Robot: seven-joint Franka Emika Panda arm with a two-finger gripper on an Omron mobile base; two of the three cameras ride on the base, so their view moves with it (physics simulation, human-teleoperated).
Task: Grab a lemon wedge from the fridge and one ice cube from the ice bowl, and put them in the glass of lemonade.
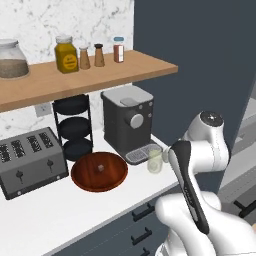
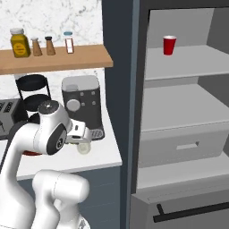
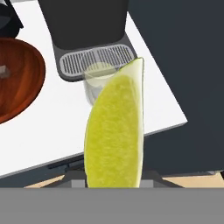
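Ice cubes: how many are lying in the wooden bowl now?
1. A single ice cube lies near the middle of the ice bowl on the counter, between the toaster and the glass of lemonade.

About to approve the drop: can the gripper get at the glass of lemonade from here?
Probably yes: the gripper, shut on the lemon wedge, looks down on the glass of lemonade with nothing between.

A lemon wedge [image 3: 116, 131] stands upright in the foreground, held by the claw at its lower end. Behind it, the glass of lemonade [image 3: 99, 83] sits on the white table [image 3: 57, 118], just in front of the grated drip tray [image 3: 96, 61] of a dark coffee machine [image 3: 83, 22]. At left lies the ice bowl [image 3: 19, 78] with one ice cube [image 3: 4, 71] inside.
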